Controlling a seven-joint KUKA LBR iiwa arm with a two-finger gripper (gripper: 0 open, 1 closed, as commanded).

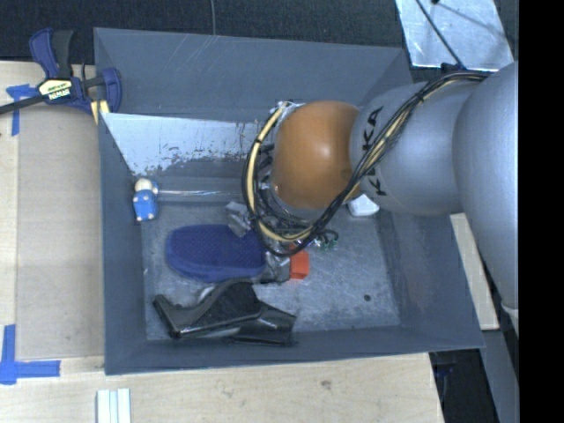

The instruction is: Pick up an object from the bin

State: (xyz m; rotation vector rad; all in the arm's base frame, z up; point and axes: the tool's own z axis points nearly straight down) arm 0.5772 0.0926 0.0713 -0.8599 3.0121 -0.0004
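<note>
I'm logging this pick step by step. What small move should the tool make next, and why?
Probably a short straight lowering. The tool hangs at the right end of the blue oval pad, a small orange-red block just to its right and a black angular thing below in the view; sideways travel would likely bump one of them.

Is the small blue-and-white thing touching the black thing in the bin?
No, the small blue-and-white thing lies well apart from the black thing, further back in the view.
</note>
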